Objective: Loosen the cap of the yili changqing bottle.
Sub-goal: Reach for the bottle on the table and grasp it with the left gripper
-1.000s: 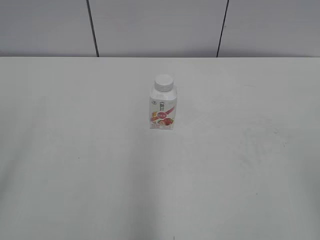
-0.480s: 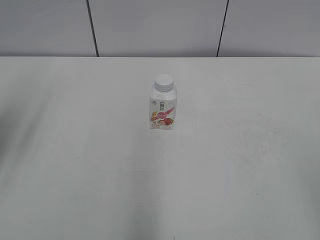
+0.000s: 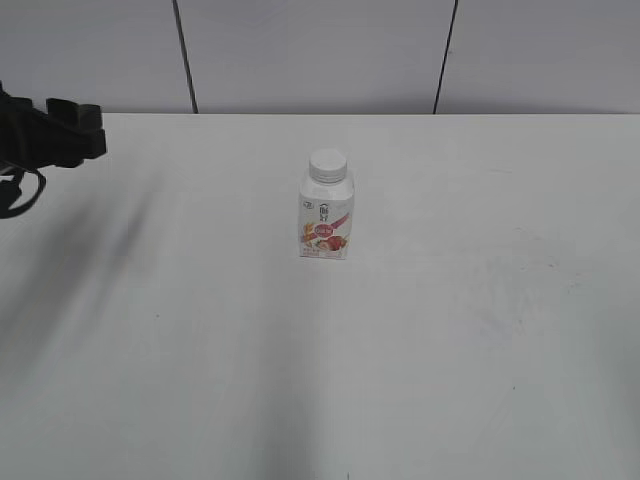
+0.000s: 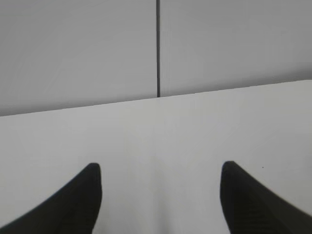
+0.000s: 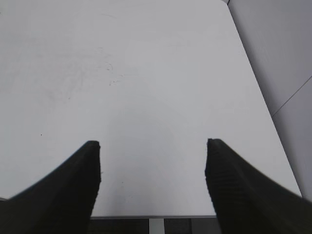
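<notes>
The yili changqing bottle stands upright near the middle of the white table, white with a pink-red strawberry label. Its white cap sits on the neck. My left arm shows at the far left edge of the exterior view, well left of the bottle. In the left wrist view my left gripper is open and empty over bare table; the bottle does not show there. In the right wrist view my right gripper is open and empty near the table's edge; it is out of the exterior view.
A grey panelled wall runs behind the table's far edge. The right wrist view shows the table's near edge and its right edge with a grey panelled wall beyond.
My left arm has come into the exterior view at the far left edge. The bottle has not moved.
</notes>
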`<state>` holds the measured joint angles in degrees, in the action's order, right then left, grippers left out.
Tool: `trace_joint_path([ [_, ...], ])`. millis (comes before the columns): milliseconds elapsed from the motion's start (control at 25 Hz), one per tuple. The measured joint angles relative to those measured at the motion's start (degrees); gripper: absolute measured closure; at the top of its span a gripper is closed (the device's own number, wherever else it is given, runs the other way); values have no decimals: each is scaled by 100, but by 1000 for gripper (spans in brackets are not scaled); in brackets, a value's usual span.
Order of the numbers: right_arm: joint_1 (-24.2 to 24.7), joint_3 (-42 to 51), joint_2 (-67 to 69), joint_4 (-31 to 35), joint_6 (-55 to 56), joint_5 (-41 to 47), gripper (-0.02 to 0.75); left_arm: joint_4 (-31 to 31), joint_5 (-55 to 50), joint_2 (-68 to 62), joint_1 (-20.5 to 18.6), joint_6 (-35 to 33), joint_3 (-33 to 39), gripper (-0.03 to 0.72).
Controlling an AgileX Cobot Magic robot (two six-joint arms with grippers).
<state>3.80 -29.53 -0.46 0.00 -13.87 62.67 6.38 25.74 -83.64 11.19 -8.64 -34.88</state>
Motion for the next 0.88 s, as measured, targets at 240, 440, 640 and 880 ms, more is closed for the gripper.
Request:
trace_joint_path([
  [240, 0, 0, 0, 0, 0, 0, 204, -1968, 806, -598, 1, 1485, 0, 218],
  [440, 0, 0, 0, 0, 0, 0, 204, -3131, 1395, -791, -73, 2307, 0, 218],
  [640, 0, 0, 0, 0, 0, 0, 204, -5113, 2403, -1218, -658, 2982, -1, 218],
  [880, 0, 0, 0, 0, 0, -6, 204, -7369, 3965, -2247, -1512, 3068, -451, 218],
])
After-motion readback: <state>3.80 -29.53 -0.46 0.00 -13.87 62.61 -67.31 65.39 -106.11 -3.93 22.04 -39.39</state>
